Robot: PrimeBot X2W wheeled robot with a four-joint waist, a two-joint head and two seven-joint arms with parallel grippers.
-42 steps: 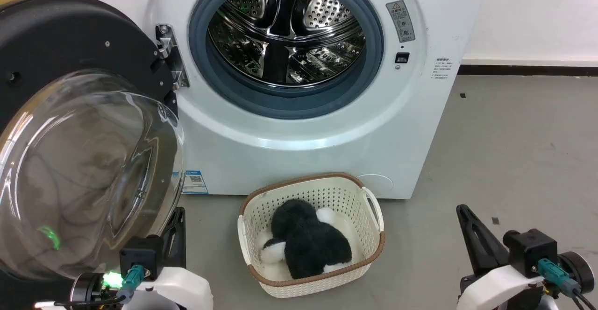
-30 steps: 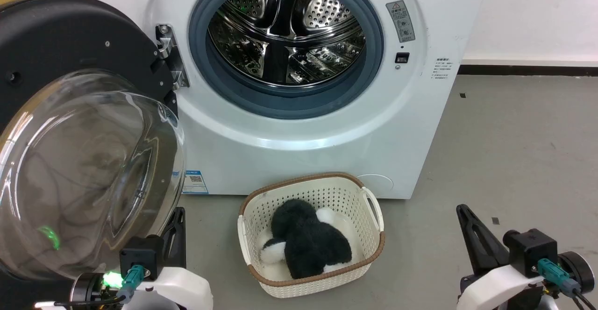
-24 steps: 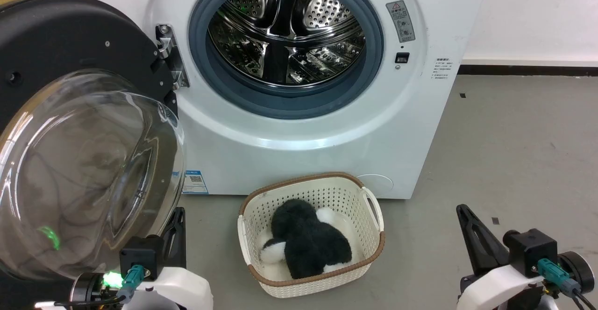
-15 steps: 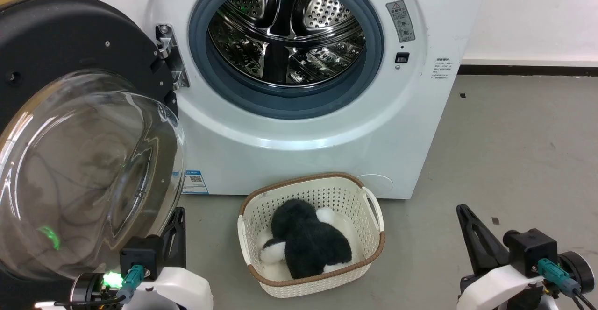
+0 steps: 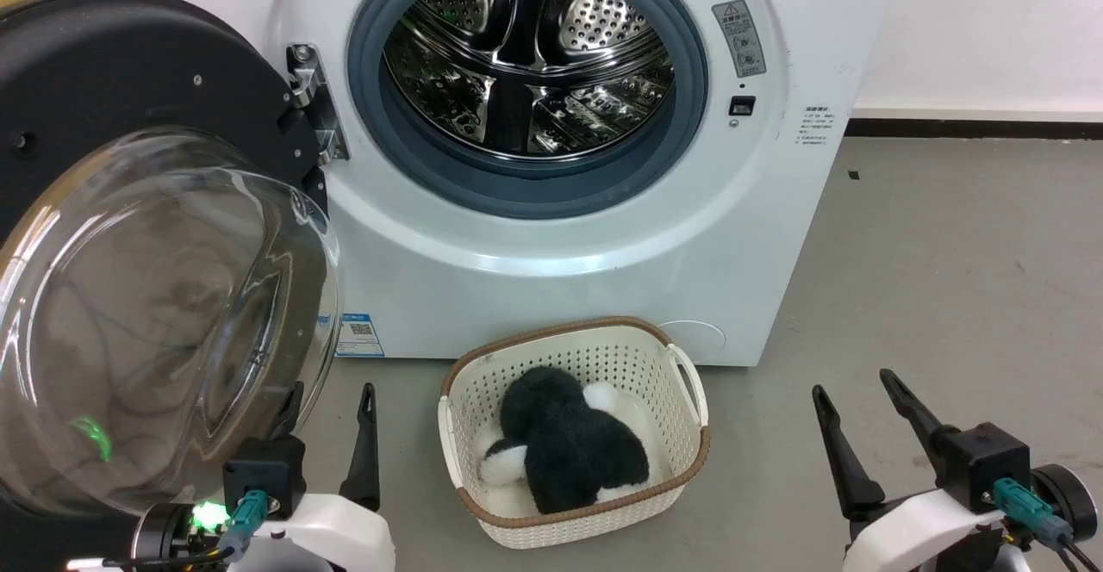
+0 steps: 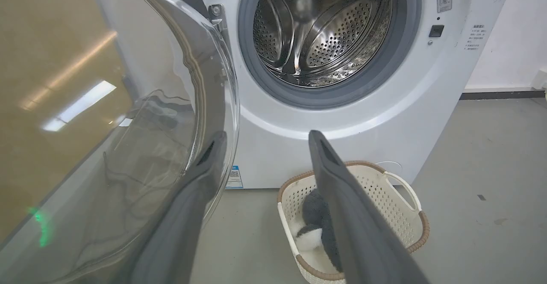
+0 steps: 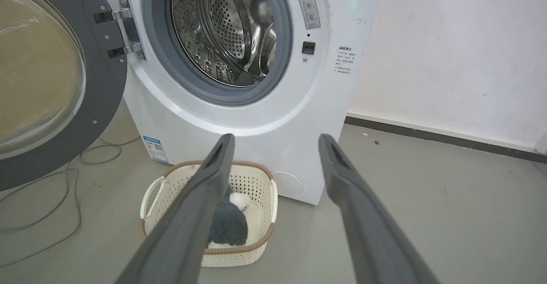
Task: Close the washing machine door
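The washing machine (image 5: 560, 253) is a white box with its round port uncovered and the steel drum (image 5: 526, 55) showing. The washing machine door (image 5: 103, 64) stands swung wide to the left on its metal hinge (image 5: 310, 98), black rim up and glass bowl (image 5: 155, 313) bulging toward me. My left gripper (image 5: 332, 400) is open low beside the bowl's lower right edge, touching nothing. In the left wrist view, the left gripper (image 6: 267, 134) has the glass (image 6: 107, 125) next to its left finger. My right gripper (image 5: 851, 384) is open over the floor at the lower right, also seen open in its wrist view (image 7: 277, 136).
A cream basket (image 5: 603, 357) with a black and white plush toy (image 5: 569, 447) stands on the grey floor just before the machine. A blue label (image 5: 359, 335) is on the machine's lower left. Cables (image 7: 51, 207) lie on the floor under the door. A white wall (image 5: 974, 29) is at right.
Both grippers have gone from shut to open, their fingers now spread apart. The door, machine and basket have not moved.
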